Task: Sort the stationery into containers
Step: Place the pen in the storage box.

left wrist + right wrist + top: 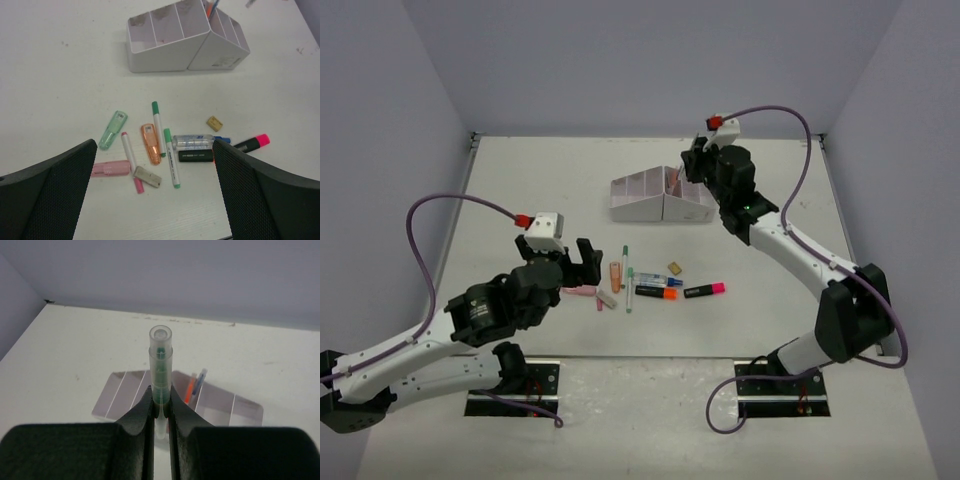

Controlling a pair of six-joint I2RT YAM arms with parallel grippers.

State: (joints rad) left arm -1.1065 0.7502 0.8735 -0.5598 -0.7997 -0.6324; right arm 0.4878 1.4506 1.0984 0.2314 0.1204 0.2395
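Observation:
The stationery (650, 285) lies scattered on the table in front of the arms. The left wrist view shows two green-tipped pens (171, 157), a pink-tipped pen (131, 161), a black highlighter (196, 156), a pink-ended highlighter (252, 142), and pink (110, 169), orange (151, 143) and grey (147, 176) pieces. My left gripper (155, 200) hangs wide open above them, holding nothing. The white containers (660, 198) stand further back. Over them, my right gripper (160, 400) is shut on a green pen (160, 365) with a clear cap, held upright.
An orange pen and a blue pen (195, 385) stand in one compartment of the organiser (220, 405). A clear green cap (113, 130) and a small tan piece (214, 123) lie at the edges of the pile. Walls enclose the table on three sides.

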